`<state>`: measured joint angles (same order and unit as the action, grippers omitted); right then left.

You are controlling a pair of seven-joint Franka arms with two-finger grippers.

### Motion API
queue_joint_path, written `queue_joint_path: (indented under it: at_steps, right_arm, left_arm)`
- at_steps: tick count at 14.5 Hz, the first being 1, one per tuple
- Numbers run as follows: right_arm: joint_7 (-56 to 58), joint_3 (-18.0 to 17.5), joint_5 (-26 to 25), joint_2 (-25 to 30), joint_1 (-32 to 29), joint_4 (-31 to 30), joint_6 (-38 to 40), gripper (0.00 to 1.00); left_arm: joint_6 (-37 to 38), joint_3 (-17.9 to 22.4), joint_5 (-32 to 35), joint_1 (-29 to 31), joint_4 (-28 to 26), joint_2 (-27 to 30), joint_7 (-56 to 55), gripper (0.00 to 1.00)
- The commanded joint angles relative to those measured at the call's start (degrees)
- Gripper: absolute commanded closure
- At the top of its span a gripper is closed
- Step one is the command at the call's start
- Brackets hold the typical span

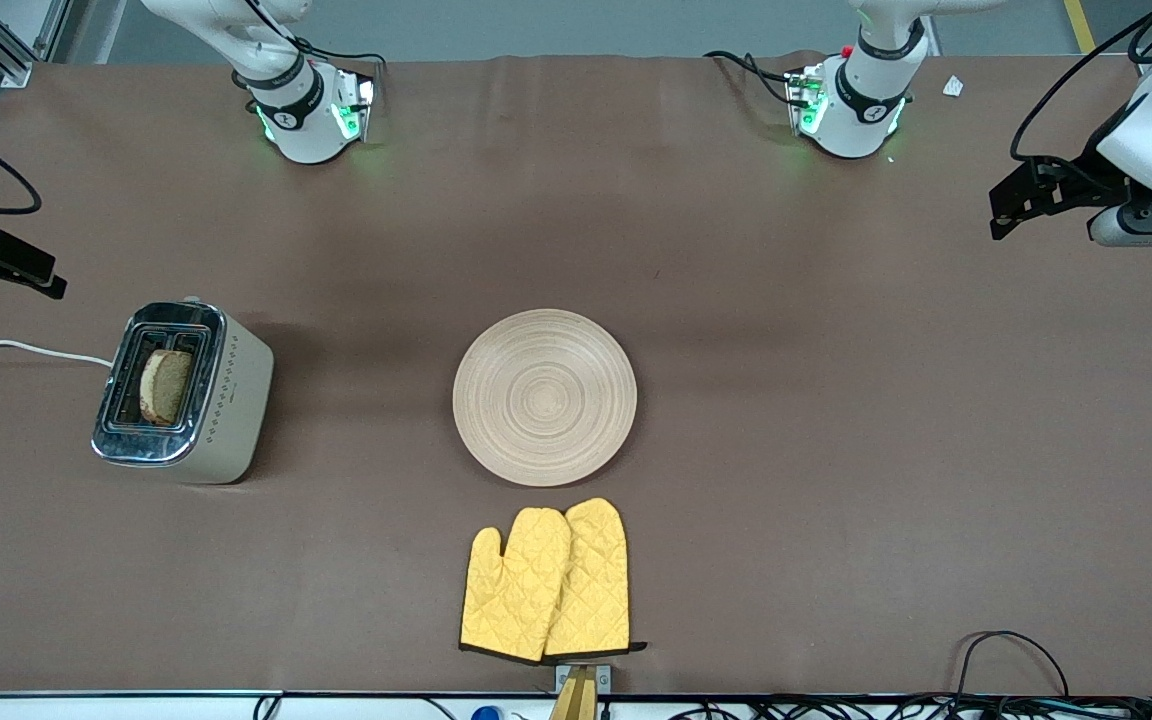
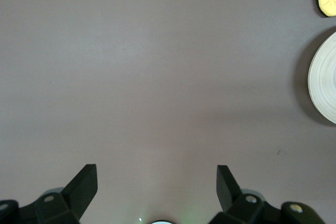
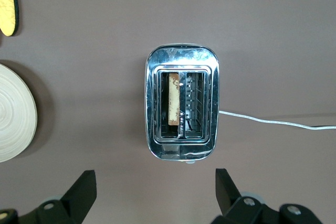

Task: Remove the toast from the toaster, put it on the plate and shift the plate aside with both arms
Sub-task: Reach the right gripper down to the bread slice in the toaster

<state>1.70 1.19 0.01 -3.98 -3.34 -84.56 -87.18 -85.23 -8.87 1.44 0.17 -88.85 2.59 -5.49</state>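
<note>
My right gripper (image 3: 152, 195) spread wide, empty, above the toaster (image 1: 183, 392); toast (image 1: 165, 385) upright in 1 slot. Plate (image 1: 544, 397) mid-table, mitts (image 1: 546, 581) just nearer the camera. Left gripper (image 2: 157, 190) wide open, empty, over bare table (image 1: 836, 400).

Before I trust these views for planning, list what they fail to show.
- Toast: its lower part sits inside the toaster slot in the front view; the right wrist view shows only its top edge.
- Plate: cut off by the frame edge in both wrist views.
- Mitts: one overlaps the other in the front view.
- Right claw: its arm is cut off by the front view's edge.
</note>
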Motion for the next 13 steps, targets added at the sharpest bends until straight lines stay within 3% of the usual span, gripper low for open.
queue_joint_path:
  at_steps: [1, 6, 10, 13]
  right_arm:
    - [-0.7, -0.3, 1.1, 1.0, -0.6, -1.7, -0.5, 0.00]
    - [-0.6, -0.2, 1.1, 0.5, -1.5, -3.3, -4.4, 0.00]
    - [-0.6, -0.1, 1.1, -0.2, -1.8, -11.6, -14.4, 0.00]
    - [-0.6, -0.1, 1.1, -4.3, -2.4, -11.6, -15.6, 0.00]
  left_arm:
    - [1.3, -0.1, 0.2, 0.0, 1.8, -0.7, 0.7, 0.00]
    - [1.3, -0.1, 0.2, 0.3, 3.6, -2.0, 0.7, 0.00]
    - [1.4, -0.1, 0.4, 0.4, 4.4, -2.1, 0.4, 0.00]
    - [1.4, -0.1, 0.3, 0.3, 5.8, -2.3, 0.3, 0.00]
